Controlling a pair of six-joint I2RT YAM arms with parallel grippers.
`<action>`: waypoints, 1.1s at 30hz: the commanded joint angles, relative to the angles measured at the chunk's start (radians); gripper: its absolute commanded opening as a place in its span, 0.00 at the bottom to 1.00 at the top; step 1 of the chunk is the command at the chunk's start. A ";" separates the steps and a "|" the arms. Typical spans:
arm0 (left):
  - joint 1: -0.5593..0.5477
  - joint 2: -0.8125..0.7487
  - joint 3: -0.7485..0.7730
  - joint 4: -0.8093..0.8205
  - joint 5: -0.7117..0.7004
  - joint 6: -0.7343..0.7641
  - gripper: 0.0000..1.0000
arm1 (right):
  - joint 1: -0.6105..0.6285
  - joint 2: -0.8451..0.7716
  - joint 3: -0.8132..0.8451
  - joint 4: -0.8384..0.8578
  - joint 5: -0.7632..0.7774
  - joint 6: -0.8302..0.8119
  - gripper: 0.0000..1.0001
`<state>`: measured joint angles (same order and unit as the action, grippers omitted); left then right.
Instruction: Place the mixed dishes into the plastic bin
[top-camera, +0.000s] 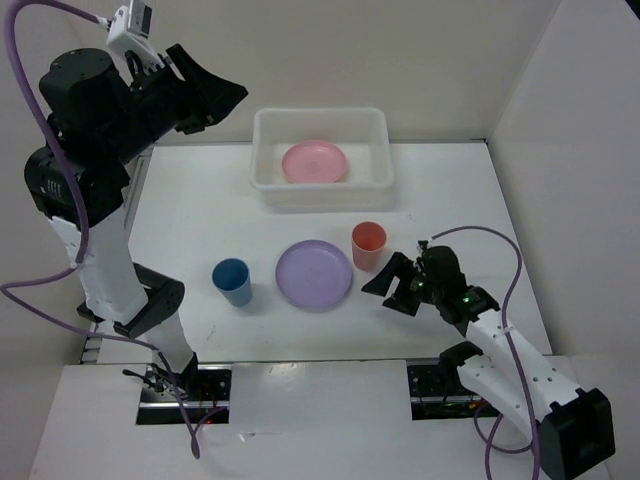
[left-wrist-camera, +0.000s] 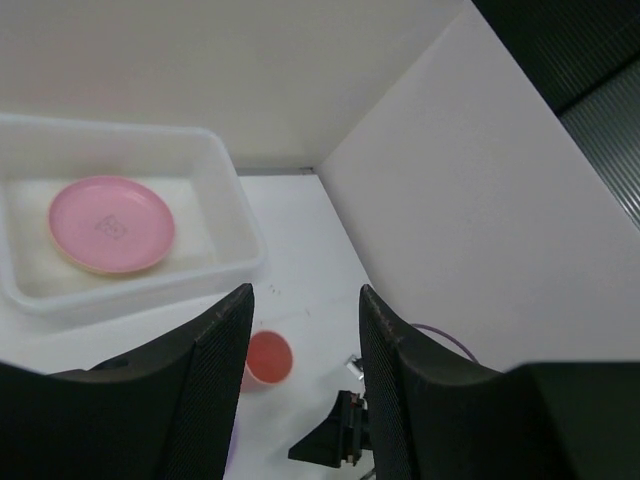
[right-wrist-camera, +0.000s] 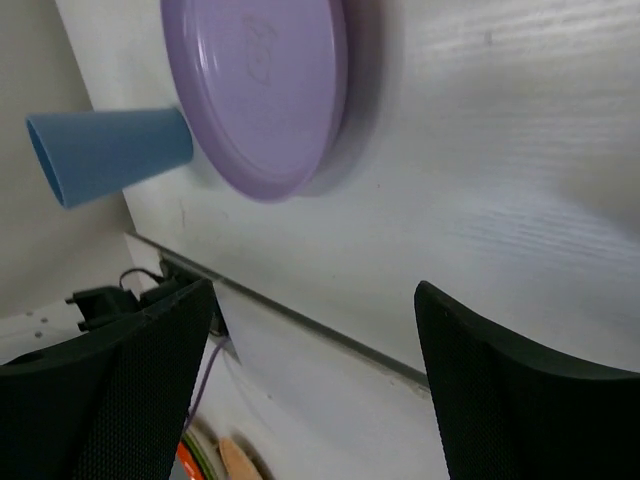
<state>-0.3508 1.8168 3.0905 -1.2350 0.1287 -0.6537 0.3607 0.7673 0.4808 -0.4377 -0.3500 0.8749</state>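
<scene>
A white plastic bin (top-camera: 378, 125) stands at the back of the table with a pink plate (top-camera: 314, 161) lying flat inside; both also show in the left wrist view, bin (left-wrist-camera: 235, 215) and pink plate (left-wrist-camera: 112, 224). In front of the bin lie a purple plate (top-camera: 314, 273), a blue cup (top-camera: 233, 281) and a red cup (top-camera: 368, 244). My left gripper (top-camera: 215, 95) hangs high, left of the bin, open and empty. My right gripper (top-camera: 391, 287) is low, just right of the purple plate (right-wrist-camera: 255, 85), open and empty, with the red cup beside it.
White walls close in the table at the back and right. The blue cup (right-wrist-camera: 105, 152) appears past the purple plate in the right wrist view. The arm bases and purple cables sit at the near edge.
</scene>
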 joint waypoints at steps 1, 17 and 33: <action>-0.024 0.013 -0.039 -0.066 -0.029 0.022 0.54 | 0.095 -0.008 -0.086 0.242 0.005 0.174 0.85; -0.065 -0.385 -0.273 0.083 -0.101 -0.037 0.54 | 0.429 0.354 -0.194 0.743 0.332 0.588 0.82; -0.065 -0.817 -1.159 0.428 -0.236 -0.052 0.56 | 0.626 0.576 -0.245 0.930 0.634 0.961 0.73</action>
<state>-0.4149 0.9966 1.9461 -0.8627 -0.1047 -0.7094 0.9722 1.2778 0.2142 0.4141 0.1928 1.7668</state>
